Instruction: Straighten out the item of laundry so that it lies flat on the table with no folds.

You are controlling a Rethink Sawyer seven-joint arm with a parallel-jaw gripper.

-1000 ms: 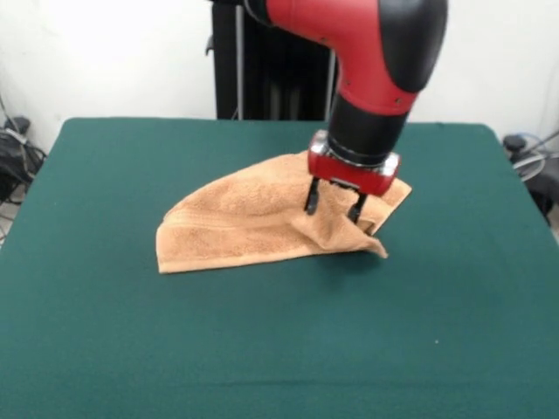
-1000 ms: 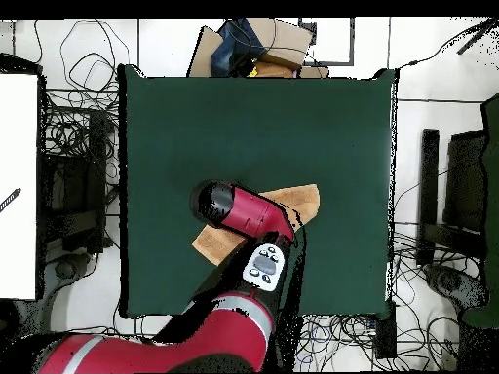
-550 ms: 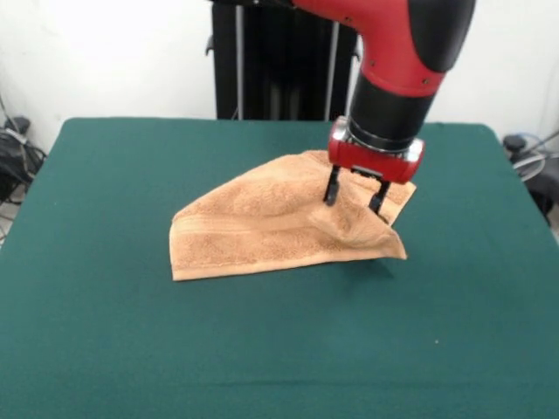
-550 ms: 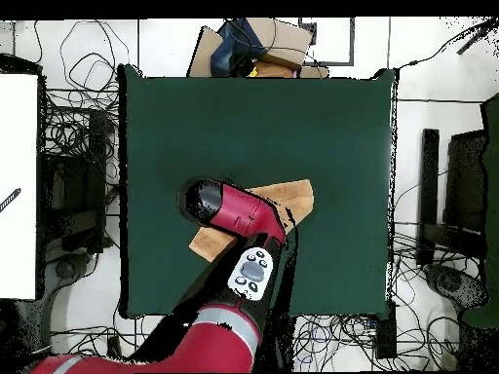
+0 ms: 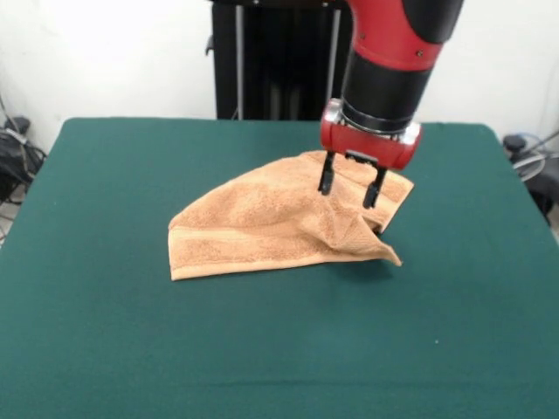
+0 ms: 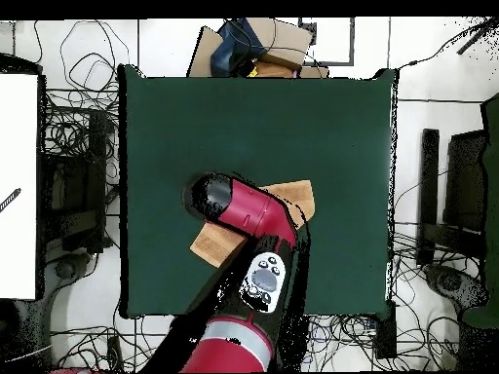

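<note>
From the front, the towel (image 5: 284, 225) is seen rumpled and folded on the green table (image 5: 131, 349), near its middle; the gripper (image 5: 349, 185) is held spread above it, grasping nothing. A white wall is seen behind. From overhead, cables are strewn around the floor; the towel (image 6: 297, 198) is probably half-hidden under the arm.

Robot lab: cable tangles (image 6: 73, 146) on floor around green table (image 6: 253, 107).

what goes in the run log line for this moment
gripper: open, above towel | towel: folded, rumpled at right end | table: green | task: not done
</note>
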